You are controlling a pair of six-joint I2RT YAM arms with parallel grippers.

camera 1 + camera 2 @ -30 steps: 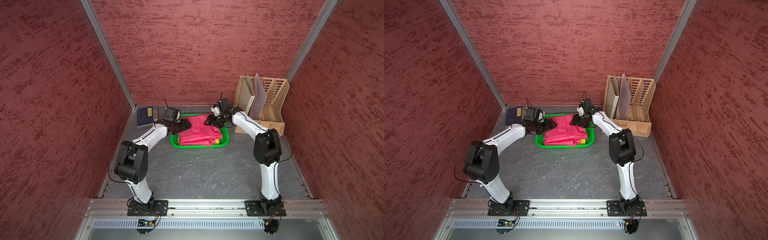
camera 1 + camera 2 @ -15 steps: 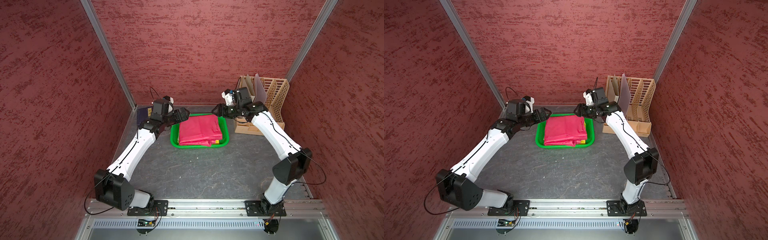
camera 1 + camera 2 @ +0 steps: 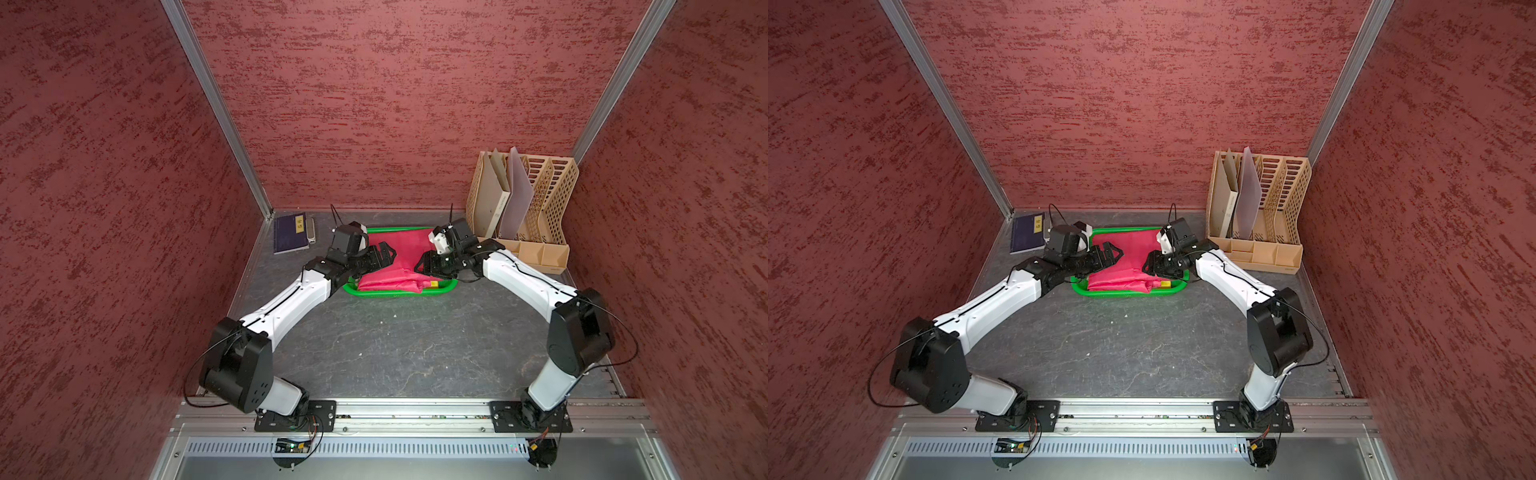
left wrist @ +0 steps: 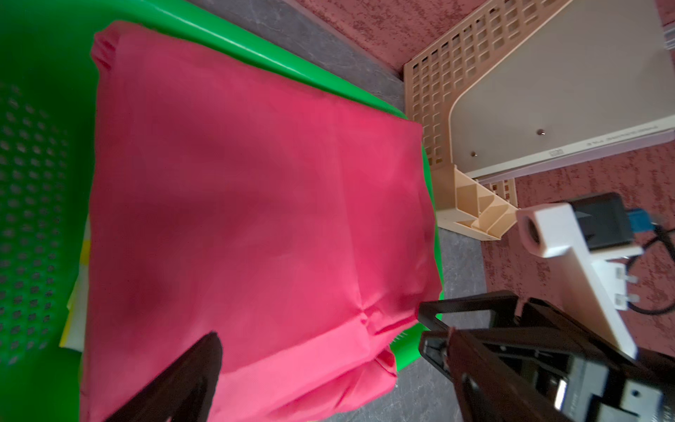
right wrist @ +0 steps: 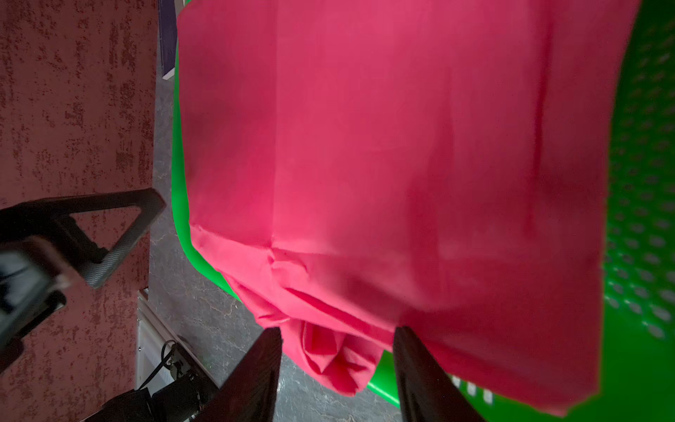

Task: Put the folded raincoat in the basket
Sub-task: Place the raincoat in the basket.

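The folded raincoat (image 3: 399,266) (image 3: 1129,257) is a pink-red cloth pad lying in the bright green basket (image 3: 395,293) (image 3: 1125,294) at the back of the table. My left gripper (image 3: 388,253) (image 3: 1115,252) hovers open over its left side. In the left wrist view the raincoat (image 4: 255,182) fills the basket (image 4: 36,109), and my left gripper (image 4: 328,350) spans its near edge. My right gripper (image 3: 424,266) (image 3: 1148,266) stands open at the right side. In the right wrist view a bunched corner of the raincoat (image 5: 365,164) lies loose between the fingers of that gripper (image 5: 338,350).
A tall beige file organizer (image 3: 523,208) with folders stands at the back right, close to the basket. A dark blue notebook (image 3: 291,232) lies at the back left. A small yellow item (image 3: 433,284) peeks out under the raincoat. Red walls close in on three sides.
Both arms rose and stretched toward the basket's back corners, then came down and inward over the raincoat. The right jaws have narrowed a little. The raincoat stays in the basket.
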